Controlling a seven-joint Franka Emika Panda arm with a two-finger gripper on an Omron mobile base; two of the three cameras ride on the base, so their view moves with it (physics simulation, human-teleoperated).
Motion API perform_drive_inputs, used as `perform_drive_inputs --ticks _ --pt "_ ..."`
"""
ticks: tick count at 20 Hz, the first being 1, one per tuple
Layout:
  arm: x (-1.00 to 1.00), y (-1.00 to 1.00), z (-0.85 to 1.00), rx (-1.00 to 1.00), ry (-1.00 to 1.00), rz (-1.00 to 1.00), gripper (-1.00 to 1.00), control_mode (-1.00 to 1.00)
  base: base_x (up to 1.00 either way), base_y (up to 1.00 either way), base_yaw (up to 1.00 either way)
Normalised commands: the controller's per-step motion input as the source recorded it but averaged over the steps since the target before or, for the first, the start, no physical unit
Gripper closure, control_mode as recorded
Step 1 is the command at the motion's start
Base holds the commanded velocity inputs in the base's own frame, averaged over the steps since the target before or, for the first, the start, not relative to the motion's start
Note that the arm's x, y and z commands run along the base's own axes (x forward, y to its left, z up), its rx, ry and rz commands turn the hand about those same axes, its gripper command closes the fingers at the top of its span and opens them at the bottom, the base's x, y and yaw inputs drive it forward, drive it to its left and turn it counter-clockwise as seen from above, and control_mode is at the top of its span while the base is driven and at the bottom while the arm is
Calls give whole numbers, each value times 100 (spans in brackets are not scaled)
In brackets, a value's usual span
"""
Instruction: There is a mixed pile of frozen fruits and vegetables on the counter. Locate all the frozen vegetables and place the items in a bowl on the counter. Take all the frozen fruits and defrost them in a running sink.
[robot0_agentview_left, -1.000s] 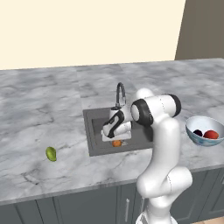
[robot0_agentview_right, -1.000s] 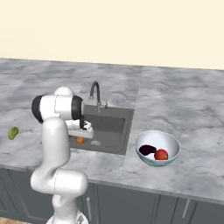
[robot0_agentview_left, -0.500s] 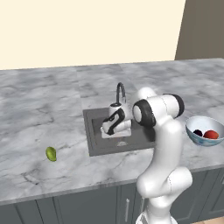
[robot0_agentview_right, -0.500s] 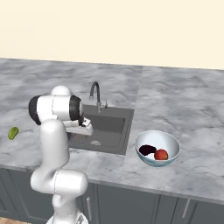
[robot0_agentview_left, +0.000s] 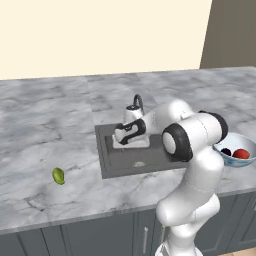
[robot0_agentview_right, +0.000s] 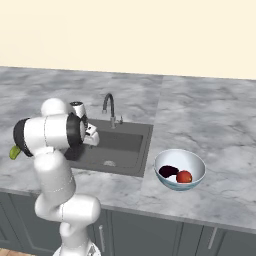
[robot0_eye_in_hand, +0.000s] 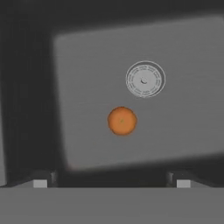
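The round orange ball (robot0_eye_in_hand: 122, 120) lies loose on the floor of the dark grey sink (robot0_eye_in_hand: 183, 131), a little way from the round drain (robot0_eye_in_hand: 145, 79). My gripper (robot0_eye_in_hand: 111, 180) hangs open above it, its fingertips (robot0_eye_in_hand: 40, 181) wide apart with nothing between them. From the base it shows over the left part of the sink (robot0_agentview_left: 112, 160), as gripper (robot0_agentview_left: 121, 139) and gripper (robot0_agentview_right: 94, 140). The yellow-green oval fruit (robot0_agentview_left: 58, 175) rests on the counter (robot0_agentview_left: 45, 125) left of the sink. The pale bowl (robot0_agentview_right: 192, 160) holds the dark eggplant (robot0_agentview_right: 168, 171) and the red ball (robot0_agentview_right: 184, 176).
A curved slim tap (robot0_agentview_left: 136, 102) stands at the sink's back edge, close behind my hand. My own white arm crosses the sink's right side in the left base view. The bowl (robot0_agentview_left: 227, 142) sits near the counter's front edge, right of the sink.
The jaws have gone from partly shut to wide open and the orange ball has dropped to the sink floor. The hand has lifted a little up and left.
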Motion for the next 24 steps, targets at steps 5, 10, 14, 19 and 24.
perform_drive_inputs --ticks 5,10,14,19,24 --pt "-47 39 85 1 -7 0 -100 -100 0 0 0" --pt "-23 43 44 10 -3 3 -100 -100 0 0 0" --pt "-10 54 23 7 7 29 -100 -100 0 0 0" --pt "-14 57 37 1 5 31 -100 -100 0 0 0" --pt "-45 74 9 -3 0 12 -100 -100 0 0 0"
